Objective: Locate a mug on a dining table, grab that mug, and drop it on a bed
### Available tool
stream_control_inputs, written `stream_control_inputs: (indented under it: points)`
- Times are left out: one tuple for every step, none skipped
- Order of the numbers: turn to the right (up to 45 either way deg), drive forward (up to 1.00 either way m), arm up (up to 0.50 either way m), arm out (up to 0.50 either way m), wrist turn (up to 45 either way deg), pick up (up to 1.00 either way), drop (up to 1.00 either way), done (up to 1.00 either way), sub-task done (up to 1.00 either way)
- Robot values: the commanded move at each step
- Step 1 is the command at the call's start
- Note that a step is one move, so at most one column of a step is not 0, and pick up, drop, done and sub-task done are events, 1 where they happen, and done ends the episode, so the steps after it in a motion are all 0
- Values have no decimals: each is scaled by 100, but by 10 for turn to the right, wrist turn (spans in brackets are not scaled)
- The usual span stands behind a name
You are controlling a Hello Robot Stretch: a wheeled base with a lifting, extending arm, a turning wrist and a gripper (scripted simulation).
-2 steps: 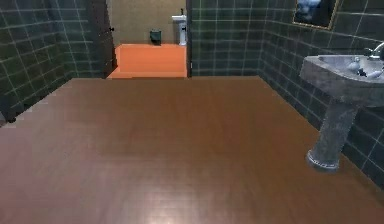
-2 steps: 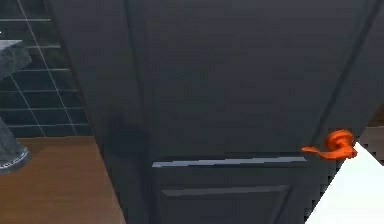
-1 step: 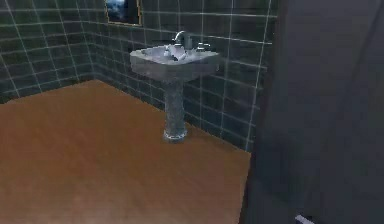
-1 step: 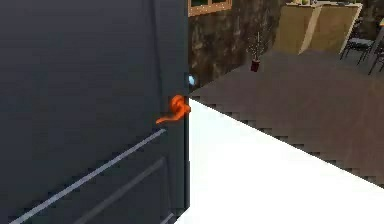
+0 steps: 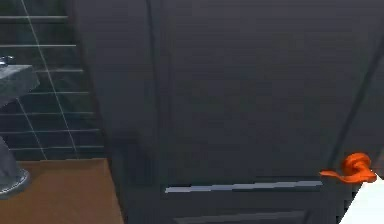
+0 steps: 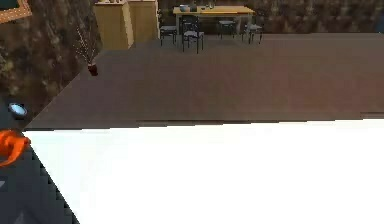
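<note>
Ahead, a dark door (image 5: 230, 100) with an orange handle (image 5: 352, 168); far off, seemingly a dining table (image 6: 212, 13); the gripper's state cannot be told.

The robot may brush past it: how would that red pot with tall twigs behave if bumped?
The pot is small under tall spreading twigs, so it looks top-heavy and apt to tip. Standing on bare floor, it would probably slide rather than hold. The thin twigs seem brittle.
</note>
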Motion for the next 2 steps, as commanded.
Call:
stream_control_inputs:
  points:
    - [450, 0, 0, 0, 0, 0, 0, 0, 0]
    - [390, 0, 0, 0, 0, 0, 0, 0, 0]
